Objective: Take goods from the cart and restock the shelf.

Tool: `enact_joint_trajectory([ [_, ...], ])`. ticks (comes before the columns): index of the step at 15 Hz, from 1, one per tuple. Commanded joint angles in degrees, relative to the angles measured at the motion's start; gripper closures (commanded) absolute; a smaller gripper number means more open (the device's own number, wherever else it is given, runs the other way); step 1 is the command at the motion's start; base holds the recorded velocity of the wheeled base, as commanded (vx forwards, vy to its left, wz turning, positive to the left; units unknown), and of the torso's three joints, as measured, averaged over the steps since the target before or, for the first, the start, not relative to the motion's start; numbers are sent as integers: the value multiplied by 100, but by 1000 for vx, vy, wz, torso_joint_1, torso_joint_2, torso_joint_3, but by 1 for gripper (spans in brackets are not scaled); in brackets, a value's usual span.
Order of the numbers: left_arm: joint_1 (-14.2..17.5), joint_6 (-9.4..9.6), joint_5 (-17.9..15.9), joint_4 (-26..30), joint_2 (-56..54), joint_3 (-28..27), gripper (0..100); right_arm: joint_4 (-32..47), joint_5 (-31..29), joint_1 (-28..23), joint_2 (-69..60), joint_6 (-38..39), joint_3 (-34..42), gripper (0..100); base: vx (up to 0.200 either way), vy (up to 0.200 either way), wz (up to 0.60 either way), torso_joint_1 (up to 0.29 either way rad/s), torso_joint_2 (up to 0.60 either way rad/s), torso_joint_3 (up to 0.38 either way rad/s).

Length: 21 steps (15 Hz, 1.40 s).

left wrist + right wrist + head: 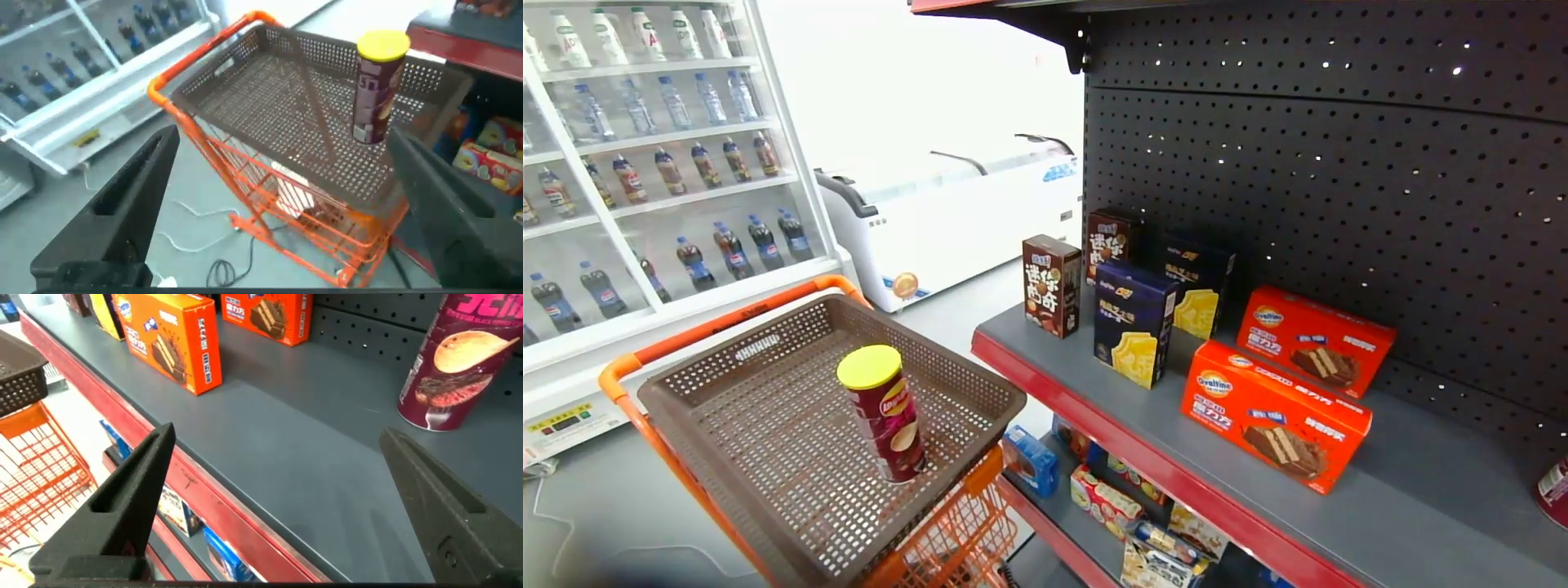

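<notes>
The one can (882, 412) left in the cart (686, 359) stands in the brown basket (980, 390), on the side near the shelf (1094, 384). It stands on its base with the yellow lid up, so its long axis is about vertical, and nothing leans on it.

The left claw (283, 140) is just short of the cart, well apart from the can, with its two fingers spread wide and nothing between them. The right claw (278, 437) is over the bare part of the shelf, also wide open and empty. Close to it stands a second can (449, 367), upright too, and farther along are the orange boxes (176, 339).

I think the step in hand is to take the can out with the left claw. To do it well, the claw should come at the can from the side and level, one finger on each side of the round body, and close on the middle of it — not on the lid, which may pop off. Then it should lift straight up until the base is above the basket wall, keep the can vertical, and set it beside the second can.
</notes>
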Motion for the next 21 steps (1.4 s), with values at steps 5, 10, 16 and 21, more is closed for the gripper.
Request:
enact_joint_trajectory([
  [5,-712,-1032,-840,-1553,2503,490,0,-2,4,0,-3,0,0,0,0,0,0,0,0,0],
  [10,-53,-1006,-1534,-3311,4480,569,0,-2,4,0,6,0,0,0,0,0,0,0,0,0],
  [16,-18,-496,-2044,-5895,6616,999,0,-2,4,0,6,0,0,0,0,0,0,0,0,0],
  [21,-343,-478,-2105,-7020,7803,1096,0,-2,4,0,6,0,0,0,0,0,0,0,0,0],
])
